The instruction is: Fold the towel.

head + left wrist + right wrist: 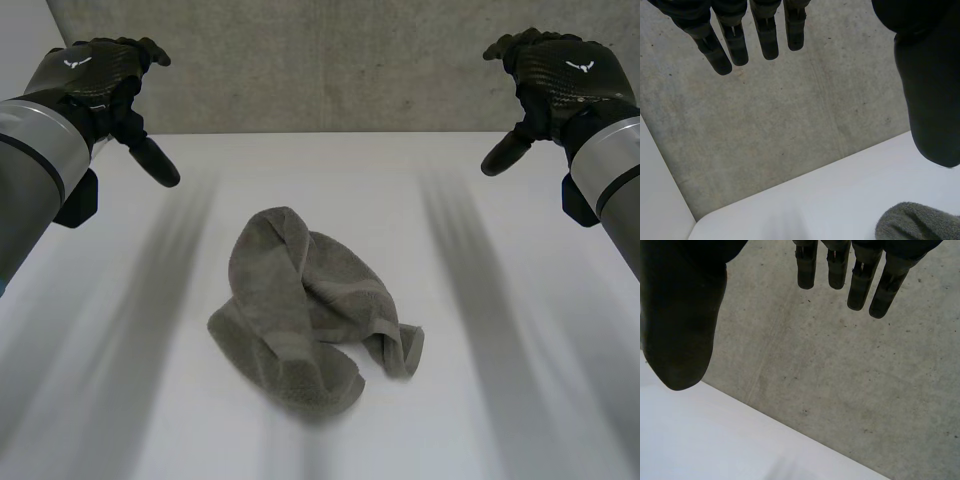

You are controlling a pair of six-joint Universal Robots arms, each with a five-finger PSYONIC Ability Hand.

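Head view: crumpled towel (300, 300) lies mid-frame on the white table (500, 400), long axis running upper left to lower right. Left hand (95, 80) upper left, right hand (560, 75) upper right, both raised clear of it.
Left wrist view: fingers (735, 45) straight, holding nothing; towel edge just past the thumb tip.
Right wrist view: fingers (860, 285) straight, holding nothing.

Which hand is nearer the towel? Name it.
The left hand: the crumpled towel lies slightly toward its side, a fold of it beside that hand's thumb in the left wrist view. The right hand hangs farther off.
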